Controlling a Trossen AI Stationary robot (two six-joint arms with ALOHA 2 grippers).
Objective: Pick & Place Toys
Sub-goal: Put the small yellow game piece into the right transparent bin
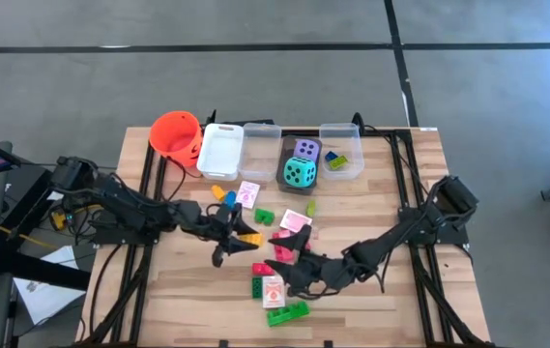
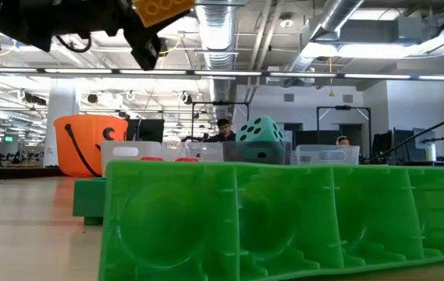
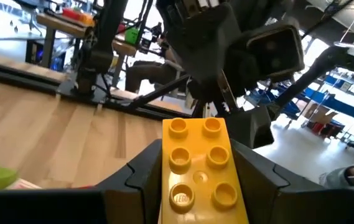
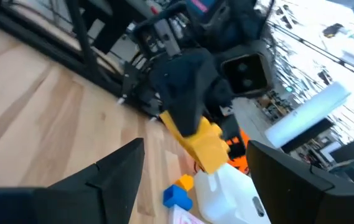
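My left gripper (image 1: 240, 239) is shut on a yellow studded brick (image 3: 198, 168) above the table's middle; it also shows high up in the low view (image 2: 163, 8). My right gripper (image 1: 289, 259) is open and empty, high over the table just to the right of it, above a pink-white card (image 1: 296, 221) and a red brick (image 1: 260, 270). A teal die (image 1: 301, 173) and a purple die (image 1: 305, 149) sit in a dark bin. Green bricks (image 1: 287, 313) (image 1: 265, 216) and cards (image 1: 248, 193) (image 1: 273, 290) lie flat on the table. My left gripper pinches the yellow brick's two long sides (image 3: 164, 174) between its two fingers (image 3: 136, 177). The fingers lie along the brick and point toward the table's right. The brick sticks out past the fingertips, studs up, lifted clear of the table.
An orange bucket (image 1: 176, 135), a white bin (image 1: 221, 148) and two clear bins (image 1: 260, 140) (image 1: 340, 155) stand along the far edge. A blue brick (image 1: 229, 198) lies near the white bin. A large green brick (image 2: 284, 218) fills the low view's foreground.
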